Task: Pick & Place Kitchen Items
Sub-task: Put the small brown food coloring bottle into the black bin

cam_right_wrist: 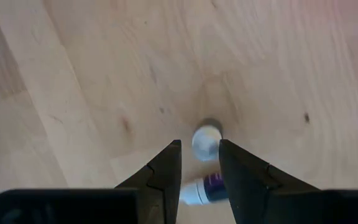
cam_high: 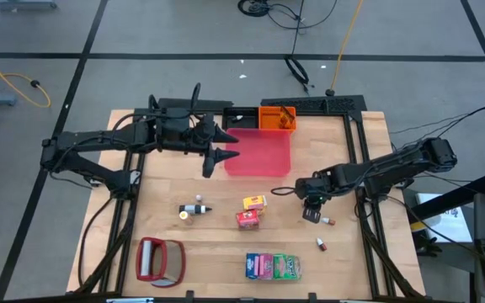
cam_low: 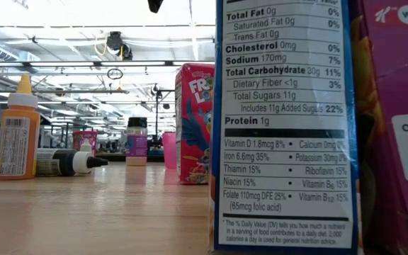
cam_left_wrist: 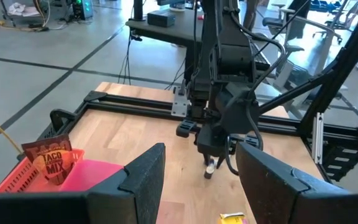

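My right gripper [cam_high: 312,212] hangs low over the table's right part, pointing steeply down, part open above a tiny white bottle with a purple label [cam_right_wrist: 204,190]. Just beyond its fingertips a small round white top [cam_right_wrist: 207,142] stands on the wood. A tiny white-and-brown bottle [cam_high: 327,221] lies beside the gripper, another [cam_high: 319,244] nearer the front. My left gripper [cam_high: 226,150] waits open, high above the pink tray's [cam_high: 258,156] left edge. A yellow carton [cam_high: 255,202] and a red carton [cam_high: 247,219] stand mid-table. My right gripper holds nothing yet; the tiny bottle is below its two parted fingers. The fingers come from above, slanting steeply down. The bottle lies crosswise on the wood.
An orange basket [cam_high: 276,118] with a taco mix packet [cam_left_wrist: 51,163] stands at the tray's far edge. Small bottles [cam_high: 194,210] lie left of centre. Pink and green packets [cam_high: 272,267] and a red-framed silvery object [cam_high: 160,261] sit near the front edge.
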